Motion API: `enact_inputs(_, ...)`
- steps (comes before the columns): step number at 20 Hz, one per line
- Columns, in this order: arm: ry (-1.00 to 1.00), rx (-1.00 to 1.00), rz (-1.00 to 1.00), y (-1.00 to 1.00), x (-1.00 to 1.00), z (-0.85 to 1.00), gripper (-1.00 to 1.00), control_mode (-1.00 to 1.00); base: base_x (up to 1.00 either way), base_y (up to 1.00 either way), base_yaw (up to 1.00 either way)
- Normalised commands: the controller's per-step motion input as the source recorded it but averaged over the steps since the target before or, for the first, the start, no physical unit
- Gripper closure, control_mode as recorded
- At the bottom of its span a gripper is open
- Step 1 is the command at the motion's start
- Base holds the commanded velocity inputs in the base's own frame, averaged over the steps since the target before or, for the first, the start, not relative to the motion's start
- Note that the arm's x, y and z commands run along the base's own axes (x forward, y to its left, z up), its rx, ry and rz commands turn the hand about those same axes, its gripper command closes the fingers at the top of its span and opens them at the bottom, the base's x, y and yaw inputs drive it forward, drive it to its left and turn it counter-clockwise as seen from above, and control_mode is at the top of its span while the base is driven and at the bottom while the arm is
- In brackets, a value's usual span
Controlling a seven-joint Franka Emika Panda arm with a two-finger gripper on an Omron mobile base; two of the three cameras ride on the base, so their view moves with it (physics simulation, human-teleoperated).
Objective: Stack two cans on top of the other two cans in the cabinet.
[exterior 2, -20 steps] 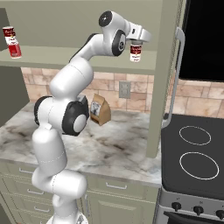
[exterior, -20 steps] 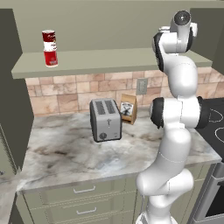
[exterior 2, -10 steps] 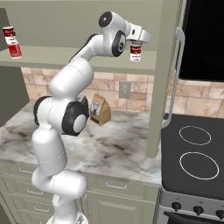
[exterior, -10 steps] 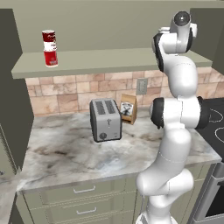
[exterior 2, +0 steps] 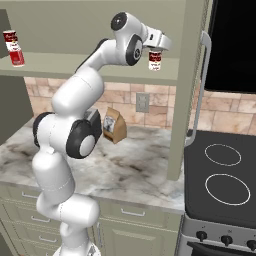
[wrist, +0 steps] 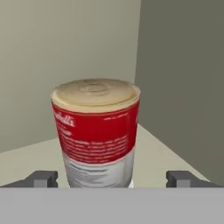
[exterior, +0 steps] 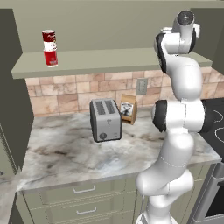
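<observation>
- The two-finger dark gripper (wrist: 112,178) stands wide, its fingertips (wrist: 42,178) clear of the can on either side, holding nothing.
- Between them stands a small soup can with a red upper label, pale lower band and beige lid (wrist: 96,133), upright on top of another can.
- In the right base view this can (exterior 2: 155,60) sits at the right end of the long open beige-green wall cabinet (exterior 2: 90,67), near its side panel.
- A stack of 2 red-and-white cans (exterior: 50,48) stands at the far left of the shelf, well apart from it.
- On the marbled counter (exterior: 65,148) below stand a silver toaster (exterior: 105,119) and, just beside it, a brown paper bag (exterior: 128,109).
</observation>
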Motion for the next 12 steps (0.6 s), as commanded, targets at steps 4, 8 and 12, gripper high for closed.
enact_inputs(4,0.00,0.00,0.00,0.14,-0.41,-0.12,-1.00,-1.00,0.00,0.00,0.00)
enact_inputs(8,-0.01,0.00,0.00,0.22,-0.47,-0.14,-1.00,-1.00,0.00,0.00,0.00)
enact_inputs(12,-0.04,0.01,0.00,0.27,-0.52,-0.15,-1.00,-1.00,0.00,0.00,0.00)
